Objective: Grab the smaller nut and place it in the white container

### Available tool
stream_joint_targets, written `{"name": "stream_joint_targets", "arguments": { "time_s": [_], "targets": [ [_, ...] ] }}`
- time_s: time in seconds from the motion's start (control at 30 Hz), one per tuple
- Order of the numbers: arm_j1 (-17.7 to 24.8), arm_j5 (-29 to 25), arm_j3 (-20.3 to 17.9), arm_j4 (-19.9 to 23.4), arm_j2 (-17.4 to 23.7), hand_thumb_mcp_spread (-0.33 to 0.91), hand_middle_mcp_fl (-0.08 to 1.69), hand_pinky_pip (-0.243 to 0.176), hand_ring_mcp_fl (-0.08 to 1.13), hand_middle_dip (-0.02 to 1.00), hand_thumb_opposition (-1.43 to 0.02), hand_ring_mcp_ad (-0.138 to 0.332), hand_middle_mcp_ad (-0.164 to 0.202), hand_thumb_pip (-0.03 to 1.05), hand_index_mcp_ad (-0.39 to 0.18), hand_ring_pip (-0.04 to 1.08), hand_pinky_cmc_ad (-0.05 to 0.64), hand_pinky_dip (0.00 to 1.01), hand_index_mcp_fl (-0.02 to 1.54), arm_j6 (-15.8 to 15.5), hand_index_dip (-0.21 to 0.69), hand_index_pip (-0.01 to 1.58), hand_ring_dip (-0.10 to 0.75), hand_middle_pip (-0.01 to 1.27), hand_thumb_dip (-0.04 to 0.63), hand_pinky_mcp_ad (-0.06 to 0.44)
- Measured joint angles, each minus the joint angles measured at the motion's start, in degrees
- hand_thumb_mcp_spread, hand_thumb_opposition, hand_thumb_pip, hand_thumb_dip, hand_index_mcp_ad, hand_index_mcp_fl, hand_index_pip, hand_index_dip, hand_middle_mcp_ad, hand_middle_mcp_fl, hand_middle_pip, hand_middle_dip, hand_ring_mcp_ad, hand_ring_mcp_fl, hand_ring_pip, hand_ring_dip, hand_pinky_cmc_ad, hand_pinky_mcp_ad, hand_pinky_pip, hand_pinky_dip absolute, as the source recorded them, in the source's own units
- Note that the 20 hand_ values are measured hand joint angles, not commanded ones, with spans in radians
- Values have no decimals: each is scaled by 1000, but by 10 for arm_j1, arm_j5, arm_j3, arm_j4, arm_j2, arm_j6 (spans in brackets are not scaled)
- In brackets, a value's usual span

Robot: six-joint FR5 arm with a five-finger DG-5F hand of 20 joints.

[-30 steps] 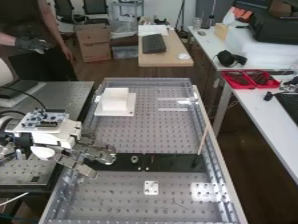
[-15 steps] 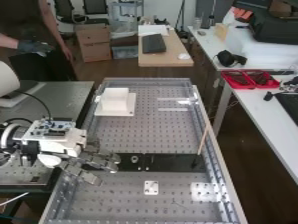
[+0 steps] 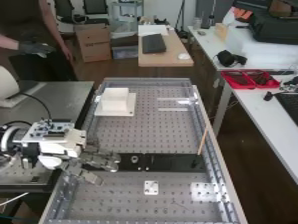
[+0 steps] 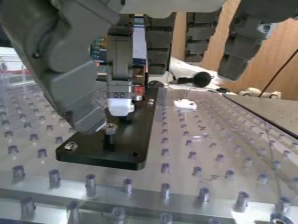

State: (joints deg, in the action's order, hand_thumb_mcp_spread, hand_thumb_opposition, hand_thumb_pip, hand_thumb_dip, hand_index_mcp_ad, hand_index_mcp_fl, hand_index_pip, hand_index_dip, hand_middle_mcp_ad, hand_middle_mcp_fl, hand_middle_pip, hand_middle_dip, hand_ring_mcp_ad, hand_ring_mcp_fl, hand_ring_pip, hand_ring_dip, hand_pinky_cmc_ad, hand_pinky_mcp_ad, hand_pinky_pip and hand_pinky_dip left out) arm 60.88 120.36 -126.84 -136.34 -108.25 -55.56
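Where the flat black bar lies across the perforated plate, my hand is low over its left end in the high view, with the dark grey fingers covering part of that end. The hand is released, fingers only loosely bent and clasping nothing. In the wrist view the smaller nut is on a short dark post on the bar, just beside the tip of my thumb (close quarters, I admit), and a finger with a white tip hangs close to it. Whether thumb and nut touch, I cannot tell.

The bearing stands on the same bar, just to the right of my fingertips in the high view. The white container sits on a flat white base toward the far left of the perforated plate, well apart from me. A small white plate lies on the near side of the bar, and a thin wooden stick slants up at the bar's right end.
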Motion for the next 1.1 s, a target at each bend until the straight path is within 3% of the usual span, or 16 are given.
{"name": "stream_joint_targets", "arguments": {
  "time_s": [0.1, 1.1],
  "targets": [
    [1, -1, 2, 0, -2, 358, 134, 12, -3, 237, -812, 143, 45, 780, -138, 96, 363, 190, 7, 1, 140, 1560, 119, 110, 204, 312],
    [5, -3, 12, 3, -23, 391, 134, 40, -3, 237, -812, 145, 47, 777, -138, 99, 346, 190, 5, -8, 143, 1557, 124, 110, 202, 307]
  ]
}}
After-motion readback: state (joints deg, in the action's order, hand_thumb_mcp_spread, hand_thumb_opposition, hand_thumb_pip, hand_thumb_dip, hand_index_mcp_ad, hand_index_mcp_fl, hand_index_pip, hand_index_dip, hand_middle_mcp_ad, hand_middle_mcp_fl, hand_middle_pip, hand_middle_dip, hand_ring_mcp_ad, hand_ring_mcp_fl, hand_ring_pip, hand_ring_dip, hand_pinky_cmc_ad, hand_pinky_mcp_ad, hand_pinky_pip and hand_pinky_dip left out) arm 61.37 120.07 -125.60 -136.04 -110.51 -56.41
